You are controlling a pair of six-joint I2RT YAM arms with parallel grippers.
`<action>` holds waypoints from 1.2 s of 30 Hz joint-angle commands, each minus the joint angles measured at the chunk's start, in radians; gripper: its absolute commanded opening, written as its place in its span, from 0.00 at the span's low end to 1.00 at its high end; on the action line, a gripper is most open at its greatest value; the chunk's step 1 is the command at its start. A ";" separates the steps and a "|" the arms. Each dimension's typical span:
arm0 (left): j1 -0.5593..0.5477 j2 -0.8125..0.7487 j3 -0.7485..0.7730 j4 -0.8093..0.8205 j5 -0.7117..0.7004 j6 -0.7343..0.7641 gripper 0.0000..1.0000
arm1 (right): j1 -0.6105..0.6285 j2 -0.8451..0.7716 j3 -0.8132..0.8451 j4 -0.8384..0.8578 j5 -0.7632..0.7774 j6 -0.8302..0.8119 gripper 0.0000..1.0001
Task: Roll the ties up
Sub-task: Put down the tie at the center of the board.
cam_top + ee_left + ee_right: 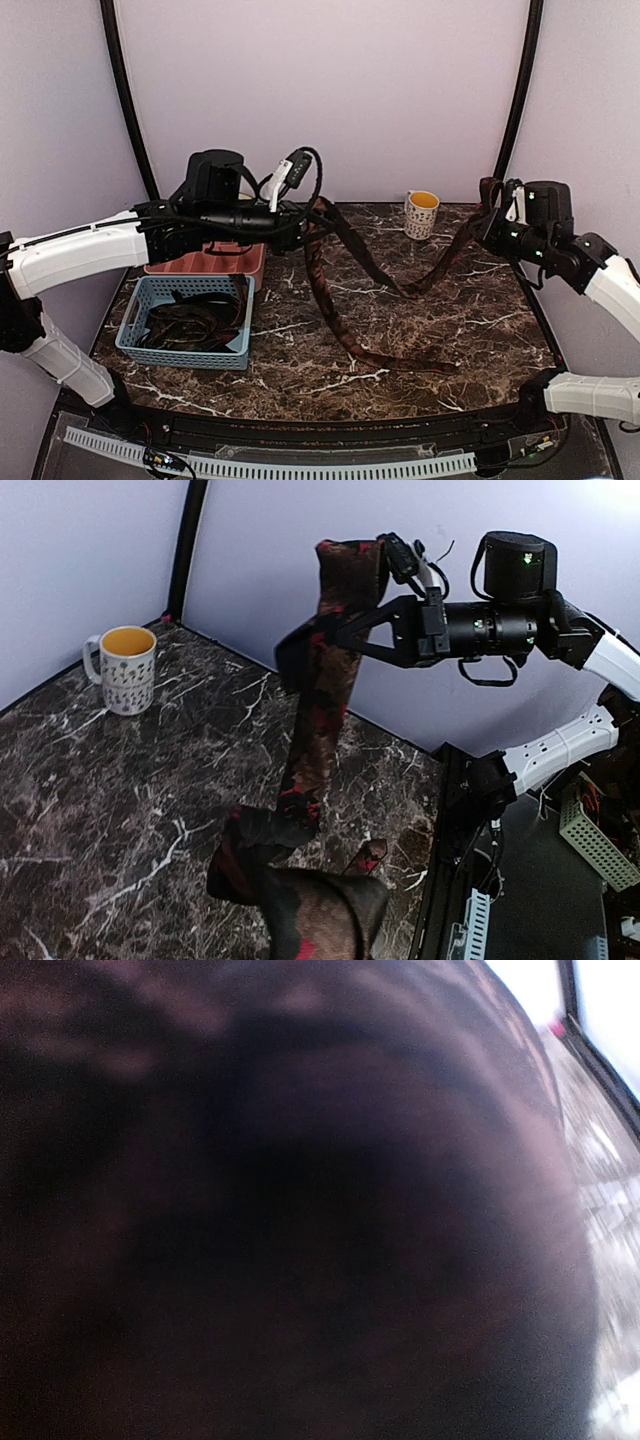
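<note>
A reddish-brown patterned tie [322, 290] hangs stretched between two robot hands above a dark marble surface [470, 330]. The left hand [300, 228] is clenched on one part. The right hand [488, 215] pinches another part, and fabric blocks its own camera. The middle sags above the surface, and a long tail runs toward the near edge. Bare marble shows between that tail and the right edge. More dark ties [190, 320] lie in a blue basket [180, 355] at the left edge, with a pink tray [205, 265] behind it. A mug [421, 214] stands at the far edge.
</note>
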 commanded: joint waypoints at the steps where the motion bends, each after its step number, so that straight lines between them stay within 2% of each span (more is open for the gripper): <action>1: 0.007 -0.130 -0.152 0.103 0.004 -0.082 0.00 | -0.005 -0.126 -0.027 -0.307 0.108 0.171 0.00; 4: 0.008 -0.149 -0.226 0.105 -0.016 -0.108 0.00 | -0.004 -0.192 -0.045 -0.533 0.160 0.304 0.00; 6: 0.016 -0.154 -0.255 0.097 -0.055 -0.130 0.00 | -0.005 -0.223 -0.084 -0.624 0.188 0.371 0.00; 9: 0.041 -0.150 -0.259 0.050 -0.103 -0.177 0.00 | -0.006 -0.247 -0.190 -0.629 0.158 0.419 0.00; 12: 0.055 -0.130 -0.223 -0.034 -0.162 -0.211 0.00 | -0.006 -0.190 -0.272 -0.571 0.099 0.433 0.00; 15: 0.076 -0.097 -0.192 -0.124 -0.198 -0.255 0.00 | -0.007 -0.023 -0.260 -0.571 0.123 0.424 0.00; 19: 0.129 -0.060 -0.197 -0.150 -0.188 -0.297 0.00 | -0.014 0.259 -0.123 -0.602 0.170 0.342 0.00; 20: 0.142 -0.049 -0.198 -0.147 -0.180 -0.305 0.00 | -0.016 0.346 -0.081 -0.617 0.176 0.316 0.05; 22: 0.169 -0.026 -0.197 -0.148 -0.161 -0.312 0.00 | -0.028 0.512 -0.001 -0.630 0.146 0.253 0.11; 26: 0.222 0.005 -0.193 -0.154 -0.158 -0.313 0.00 | -0.037 0.720 0.110 -0.577 0.051 0.146 0.11; 27: 0.238 0.010 -0.194 -0.160 -0.162 -0.313 0.00 | -0.040 0.736 0.124 -0.543 0.032 0.131 0.15; 28: 0.251 0.013 -0.196 -0.162 -0.161 -0.313 0.00 | -0.042 0.745 0.148 -0.527 0.023 0.116 0.26; 31: 0.301 0.033 -0.200 -0.172 -0.134 -0.308 0.00 | -0.054 0.753 0.203 -0.520 0.019 0.068 0.46; 36: 0.328 0.077 -0.196 -0.208 -0.137 -0.270 0.00 | -0.070 0.602 0.180 -0.453 -0.045 -0.039 0.69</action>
